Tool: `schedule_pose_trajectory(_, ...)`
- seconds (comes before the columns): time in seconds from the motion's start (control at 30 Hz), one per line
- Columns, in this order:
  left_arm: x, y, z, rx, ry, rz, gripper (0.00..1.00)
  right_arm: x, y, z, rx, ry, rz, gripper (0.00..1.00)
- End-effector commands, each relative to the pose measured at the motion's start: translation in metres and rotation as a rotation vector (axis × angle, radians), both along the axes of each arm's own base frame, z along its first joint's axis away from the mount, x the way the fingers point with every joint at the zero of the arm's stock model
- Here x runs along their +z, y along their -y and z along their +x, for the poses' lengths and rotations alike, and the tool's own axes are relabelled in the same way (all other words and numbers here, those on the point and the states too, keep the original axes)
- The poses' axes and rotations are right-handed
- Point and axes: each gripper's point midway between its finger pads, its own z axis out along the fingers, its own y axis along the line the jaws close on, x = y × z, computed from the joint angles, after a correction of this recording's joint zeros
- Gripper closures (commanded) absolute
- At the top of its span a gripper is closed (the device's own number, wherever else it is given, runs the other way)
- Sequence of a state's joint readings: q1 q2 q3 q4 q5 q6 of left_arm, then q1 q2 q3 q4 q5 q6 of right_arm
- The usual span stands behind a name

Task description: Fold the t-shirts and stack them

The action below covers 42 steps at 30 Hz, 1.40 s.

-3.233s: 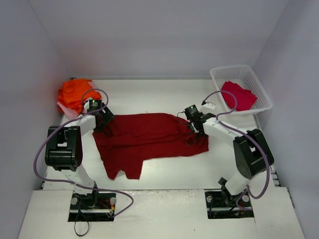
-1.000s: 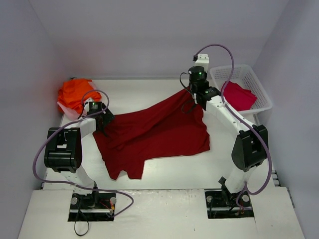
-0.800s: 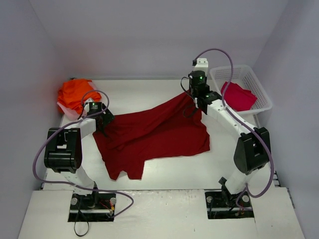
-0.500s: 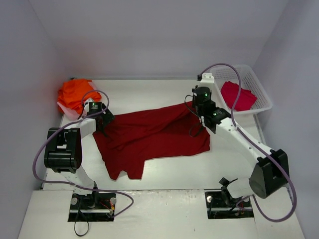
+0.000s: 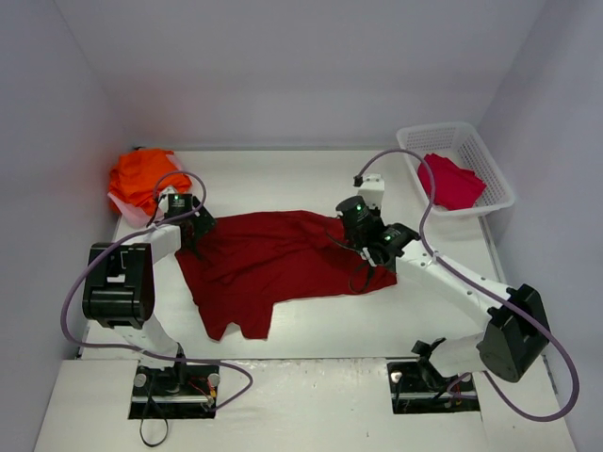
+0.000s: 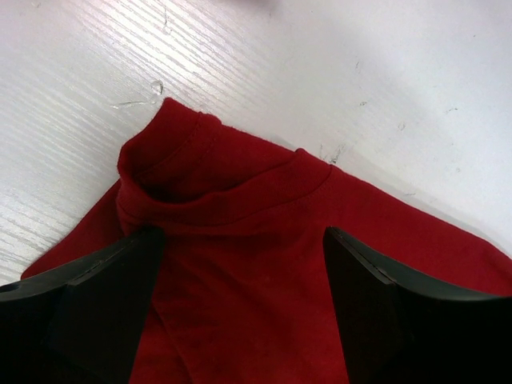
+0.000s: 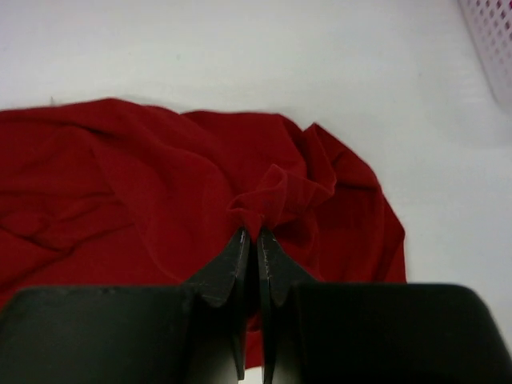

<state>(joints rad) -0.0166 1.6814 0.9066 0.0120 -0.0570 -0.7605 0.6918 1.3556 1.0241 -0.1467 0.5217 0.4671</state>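
A large dark red t-shirt (image 5: 273, 259) lies spread across the middle of the table. My right gripper (image 5: 350, 237) is raised over its right part, shut on a bunched fold of the red cloth (image 7: 280, 194) that rises just past the fingertips (image 7: 258, 237). My left gripper (image 5: 193, 226) is at the shirt's far left corner, open. Its two fingers (image 6: 108, 292) stand wide apart on either side of a rolled hem (image 6: 216, 188), with cloth lying between them. Bright orange t-shirts (image 5: 138, 177) are heaped at the back left. A crimson t-shirt (image 5: 450, 181) lies in the basket.
A white lattice basket (image 5: 476, 141) stands at the back right, and its corner (image 7: 492, 40) shows in the right wrist view. White walls close in the table on three sides. Purple cables loop off both arms.
The right arm came from a raised spot near the basket, towards the front and left, carrying the pinched cloth; the lifted part of the shirt is still held up. The left arm has not moved.
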Motion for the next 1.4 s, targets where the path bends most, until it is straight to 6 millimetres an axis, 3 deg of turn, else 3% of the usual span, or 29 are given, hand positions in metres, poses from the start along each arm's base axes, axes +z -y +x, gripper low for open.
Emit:
schedule_pose_trajectory(0.0,-0.005,0.000,-0.017,-0.008,-0.059,0.001,0.24,-0.001,0.001,-0.013,-0.087,0.011,0.050,1.00)
schedule_pose_trajectory(0.27,-0.005,0.001,-0.016,-0.013,-0.055,-0.002,0.24,-0.038,-0.004,-0.039,-0.136,-0.089,0.021,1.00)
schedule_pose_trajectory(0.33,-0.006,0.001,-0.017,-0.013,-0.059,0.000,0.24,-0.042,-0.005,-0.042,-0.142,-0.100,0.021,0.89)
schedule_pose_trajectory(0.47,-0.005,-0.001,-0.019,-0.013,-0.063,0.010,0.24,-0.031,-0.007,-0.043,-0.150,-0.079,0.066,0.51)
schedule_pose_trajectory(0.57,-0.005,-0.001,-0.019,-0.014,-0.063,0.009,0.24,-0.013,-0.005,-0.043,-0.156,-0.039,0.107,0.40)
schedule_pose_trajectory(0.7,-0.004,0.000,-0.018,-0.013,-0.055,0.002,0.24,0.007,0.011,-0.041,-0.204,0.024,0.129,0.39)
schedule_pose_trajectory(0.77,-0.004,0.000,-0.018,-0.012,-0.053,-0.001,0.24,0.006,0.021,-0.036,-0.238,0.023,0.124,0.40)
schedule_pose_trajectory(0.93,-0.009,0.001,-0.020,-0.015,-0.062,-0.005,0.24,-0.017,0.050,-0.015,-0.332,-0.034,0.112,0.45)
schedule_pose_trajectory(1.0,-0.011,0.001,-0.021,-0.015,-0.067,-0.002,0.24,-0.024,0.045,-0.004,-0.309,-0.043,0.158,0.46)
schedule_pose_trajectory(1.03,-0.012,0.001,-0.022,-0.018,-0.072,0.000,0.24,-0.028,0.055,0.003,-0.320,-0.048,0.164,0.46)
schedule_pose_trajectory(1.17,-0.012,-0.001,-0.023,-0.015,-0.072,0.003,0.24,-0.044,0.060,0.027,-0.315,-0.068,0.204,0.48)
schedule_pose_trajectory(1.37,-0.011,0.001,-0.021,-0.017,-0.067,-0.006,0.24,-0.068,0.056,0.043,-0.292,-0.114,0.228,0.49)
